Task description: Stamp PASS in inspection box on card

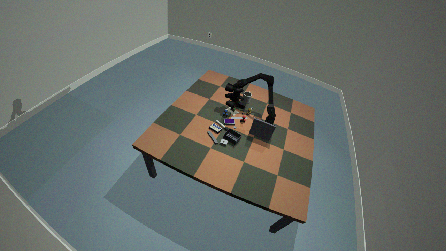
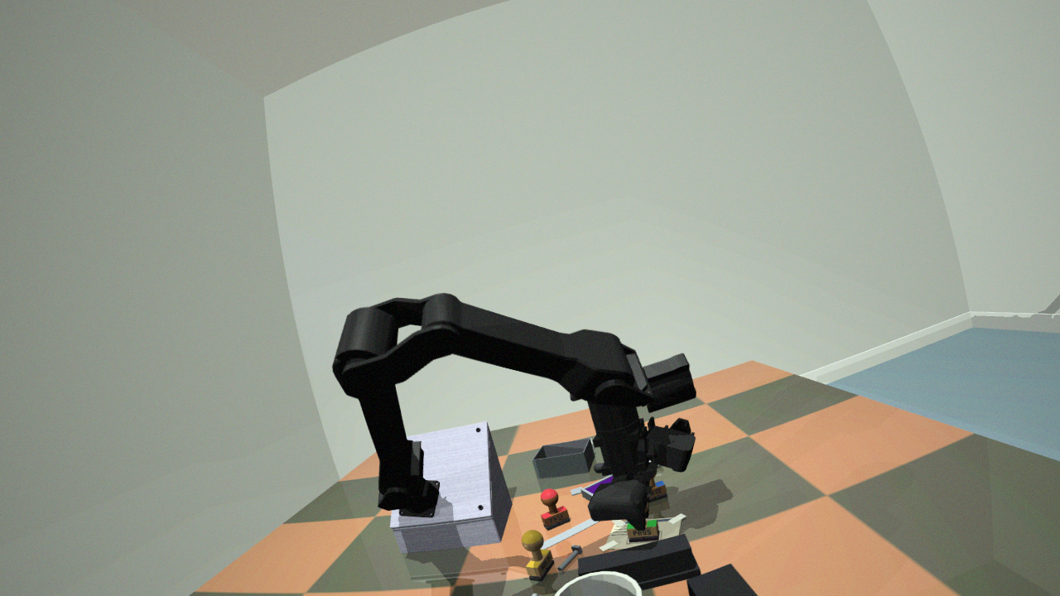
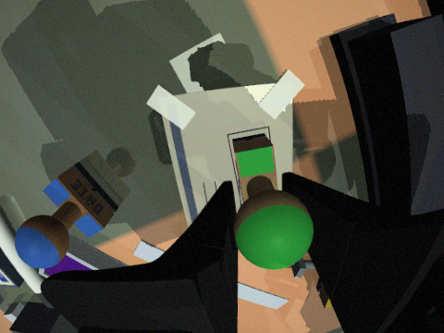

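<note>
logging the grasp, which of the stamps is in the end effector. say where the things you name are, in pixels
The green-knobbed PASS stamp (image 2: 642, 531) (image 3: 274, 231), between the end effector's fingers above the card (image 3: 213, 116); the blue, red and yellow stamps stand apart, outside the fingers.

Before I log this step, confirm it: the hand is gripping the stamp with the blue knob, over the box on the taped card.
Wrong knob colour: the hand is gripping the stamp with the green knob, as the wrist view shows. The rest stands: it is over the box on the taped card.
</note>
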`<move>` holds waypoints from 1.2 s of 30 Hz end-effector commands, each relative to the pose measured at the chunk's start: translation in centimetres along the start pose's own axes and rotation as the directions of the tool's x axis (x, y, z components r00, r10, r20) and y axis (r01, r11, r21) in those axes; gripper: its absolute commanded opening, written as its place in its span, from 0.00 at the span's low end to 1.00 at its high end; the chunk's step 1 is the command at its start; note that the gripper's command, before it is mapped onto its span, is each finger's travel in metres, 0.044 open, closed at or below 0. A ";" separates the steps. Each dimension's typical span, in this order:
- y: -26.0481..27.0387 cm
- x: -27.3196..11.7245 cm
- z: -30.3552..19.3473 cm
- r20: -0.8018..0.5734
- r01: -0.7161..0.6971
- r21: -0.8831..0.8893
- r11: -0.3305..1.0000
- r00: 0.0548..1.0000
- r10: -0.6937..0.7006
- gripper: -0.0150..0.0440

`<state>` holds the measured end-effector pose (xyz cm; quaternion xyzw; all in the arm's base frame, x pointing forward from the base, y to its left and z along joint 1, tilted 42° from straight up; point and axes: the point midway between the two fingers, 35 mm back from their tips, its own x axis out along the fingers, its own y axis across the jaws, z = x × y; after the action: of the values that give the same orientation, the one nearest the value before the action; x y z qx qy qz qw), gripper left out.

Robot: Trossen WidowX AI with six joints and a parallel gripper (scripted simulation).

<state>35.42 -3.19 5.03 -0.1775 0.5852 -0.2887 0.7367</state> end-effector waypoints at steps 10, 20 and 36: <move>-0.1 -0.6 0.0 -0.004 0.001 0.003 1.000 1.000 -0.001 0.25; 0.0 -1.6 0.1 -0.004 0.000 0.003 1.000 1.000 0.000 0.25; 0.2 -4.2 0.2 -0.005 -0.002 0.003 1.000 1.000 0.002 0.25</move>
<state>35.00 -0.78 7.66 -0.1788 0.5872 -0.2882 0.7350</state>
